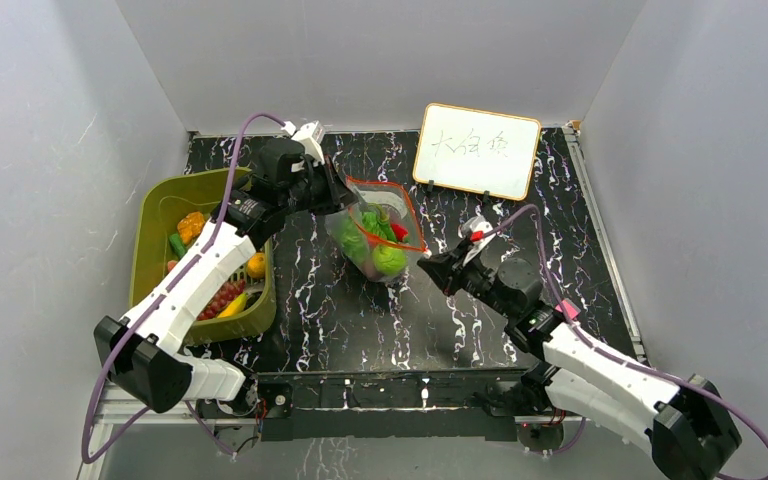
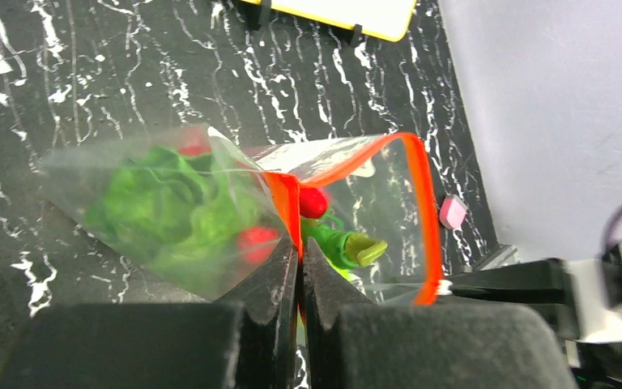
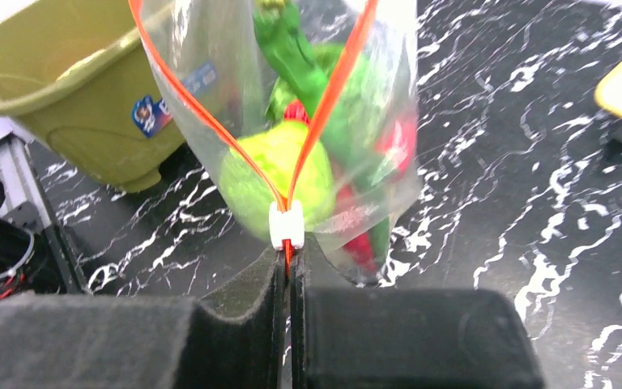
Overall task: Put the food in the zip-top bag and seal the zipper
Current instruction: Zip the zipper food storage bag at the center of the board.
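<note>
Now both arms hold the zip-top bag (image 1: 372, 238), which sits just beside the olive basket (image 1: 146, 225), mouth gaping. The left gripper (image 2: 300, 247) is clamped on one zipper (image 2: 425, 219) end, the right gripper (image 3: 289, 255) closed on the other, seemingly just behind the white slider (image 3: 286, 225). The film looks thin, slippery and floppy; I'd grip only the stiffer strip.

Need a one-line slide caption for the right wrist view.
Right gripper shut on the zipper beside its white slider; bag holds green and red food.
</note>
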Motion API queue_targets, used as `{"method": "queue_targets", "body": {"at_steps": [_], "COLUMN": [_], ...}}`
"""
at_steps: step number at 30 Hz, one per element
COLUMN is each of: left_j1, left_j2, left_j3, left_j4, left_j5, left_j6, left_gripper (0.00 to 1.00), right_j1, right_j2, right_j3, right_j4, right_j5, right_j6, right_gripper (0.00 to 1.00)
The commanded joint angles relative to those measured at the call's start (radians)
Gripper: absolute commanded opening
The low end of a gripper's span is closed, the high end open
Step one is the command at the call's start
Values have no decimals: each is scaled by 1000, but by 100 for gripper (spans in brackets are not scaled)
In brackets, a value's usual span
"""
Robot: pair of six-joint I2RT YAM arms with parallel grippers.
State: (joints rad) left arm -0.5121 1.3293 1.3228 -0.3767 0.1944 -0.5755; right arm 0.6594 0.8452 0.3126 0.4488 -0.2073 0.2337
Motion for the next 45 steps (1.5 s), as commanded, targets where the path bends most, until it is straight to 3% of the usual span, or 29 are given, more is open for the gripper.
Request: {"method": "queue_targets", "body": {"at_steps": [1,5,18,25,28,33,39,45], "left_j1": [28,43,44,44,44,44,44,37], "left_j2": [-57,-58,-134,-178,-192,-198,-229,-131], "left_j3": [39,75,-31,-46,-43,6,-49,-5], "left_j4": [-59,-105,-84,-87,-42,35,155,127], "left_j5": [-70,-128,-57,-55,2,263,698,855], "left_j6": [47,78,55,89,201,489,876,965], "left_gripper": [0,0,3,13,26,40,46,50], "right_j1": [4,4,4,4,4,5,4,3], "right_j2": [-89,-66,-6,12,12,24,37,46], "right_j3": [188,327,396,408,408,431,463,483], "right_j4": [-186,-407,-361,-351,-349,-344,-359,-346], "right_j5": [117,114,-15,-55,-72,-113,-167,-191], "right_j6": [-44,-61,-100,-111,-112,-114,-160,-158], "right_gripper": [0,0,0,0,0,0,0,0]}}
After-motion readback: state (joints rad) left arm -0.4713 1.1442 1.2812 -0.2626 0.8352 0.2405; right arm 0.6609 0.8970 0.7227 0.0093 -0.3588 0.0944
